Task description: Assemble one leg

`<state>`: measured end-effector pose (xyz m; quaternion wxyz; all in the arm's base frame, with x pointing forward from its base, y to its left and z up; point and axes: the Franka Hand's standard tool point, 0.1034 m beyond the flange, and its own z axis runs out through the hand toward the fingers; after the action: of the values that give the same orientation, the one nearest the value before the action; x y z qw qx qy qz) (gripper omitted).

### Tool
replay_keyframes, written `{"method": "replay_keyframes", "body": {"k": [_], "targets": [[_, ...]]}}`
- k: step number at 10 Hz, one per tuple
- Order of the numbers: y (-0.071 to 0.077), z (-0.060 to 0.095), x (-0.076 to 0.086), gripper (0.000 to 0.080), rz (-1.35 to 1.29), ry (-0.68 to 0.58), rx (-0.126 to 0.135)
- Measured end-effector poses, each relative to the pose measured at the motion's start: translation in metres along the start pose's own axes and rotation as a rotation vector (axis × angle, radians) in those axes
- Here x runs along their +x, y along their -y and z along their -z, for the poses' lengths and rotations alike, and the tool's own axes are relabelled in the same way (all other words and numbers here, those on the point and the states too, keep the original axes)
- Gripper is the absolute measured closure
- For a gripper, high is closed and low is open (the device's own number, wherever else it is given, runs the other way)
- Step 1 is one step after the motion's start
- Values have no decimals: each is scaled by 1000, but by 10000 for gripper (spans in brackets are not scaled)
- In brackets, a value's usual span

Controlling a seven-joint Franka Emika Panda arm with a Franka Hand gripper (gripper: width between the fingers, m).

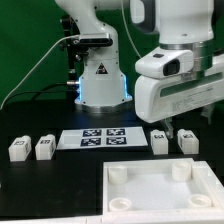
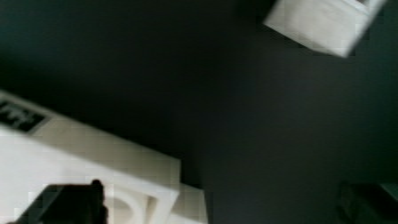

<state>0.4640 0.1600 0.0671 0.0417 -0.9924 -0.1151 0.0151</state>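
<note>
We see the claw [image 1: 172,127], fingers spread and empty, above the worktop [image 1: 60,185] near its edge on the exterior view's right. Below it a leg [image 1: 159,142] lies toward the exterior view's left and a second leg [image 1: 186,142] toward its right. We cannot tell which is nearer.

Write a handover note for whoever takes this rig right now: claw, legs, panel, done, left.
Claw: open, empty, hovering by the right-hand legs in the exterior view.
Legs: all four loose on the table: first leg, second leg, third leg, fourth leg, counted from the exterior view's left.
Panel: flat in front, no leg in it.
Done: nothing fitted.
Left: grasp a leg, seat it in a corner socket.
</note>
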Motion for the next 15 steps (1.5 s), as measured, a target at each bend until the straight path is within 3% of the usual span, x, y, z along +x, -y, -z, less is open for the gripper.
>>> {"method": "replay_keyframes", "body": {"k": [3, 4, 5, 7, 11, 12, 15], "targets": [[0, 1, 0, 151, -7, 52, 2], [0, -1, -7, 151, -7, 110, 2], [4, 0, -12, 151, -22, 229, 2], [28, -4, -15, 151, -102, 462, -13], [29, -14, -20, 151, -76, 863, 13], [29, -16, -15, 151, -78, 840, 16], [30, -19, -20, 151, -86, 846, 9]]}}
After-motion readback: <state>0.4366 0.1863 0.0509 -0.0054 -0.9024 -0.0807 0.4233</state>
